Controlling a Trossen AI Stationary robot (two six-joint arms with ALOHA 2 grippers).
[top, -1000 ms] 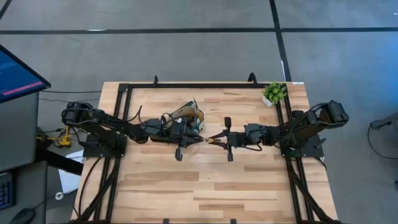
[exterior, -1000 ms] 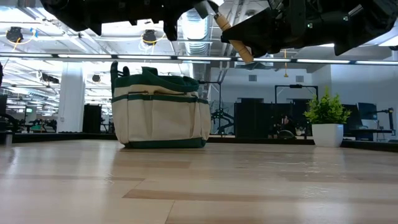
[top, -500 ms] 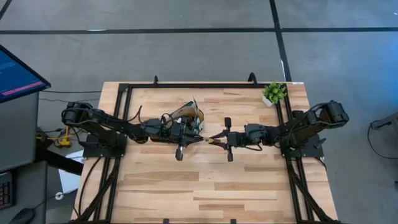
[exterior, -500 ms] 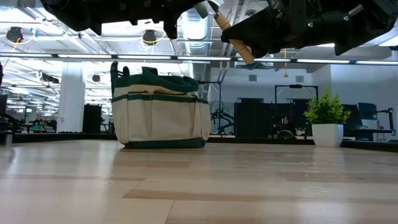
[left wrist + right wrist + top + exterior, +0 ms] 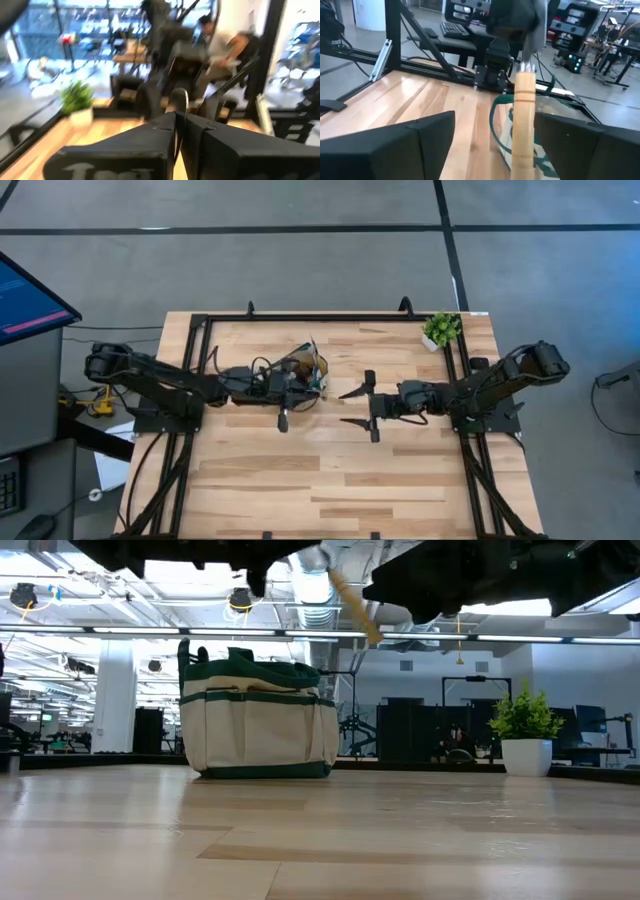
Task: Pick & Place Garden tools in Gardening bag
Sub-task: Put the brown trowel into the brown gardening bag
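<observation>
The table (image 5: 330, 470) is mostly bare wood. The gardening bag (image 5: 258, 715) is parked upright toward the far side, left of centre. Right above it, a wood-handled tool (image 5: 524, 120) is pinched tight by the left gripper (image 5: 318, 390). The right gripper (image 5: 352, 407) is spread wide, nothing in it, just right of the bag.

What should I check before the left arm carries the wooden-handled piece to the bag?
1. Left tool shut on the piece's metal end: ok.
2. Right tool open, fingers apart on either side of the handle and not touching it: ok.
3. Handle hangs well above the table: ok.
4. Gardening bag upright on the table: ok.
5. Bag mouth free for the drop: cannot tell.
</observation>
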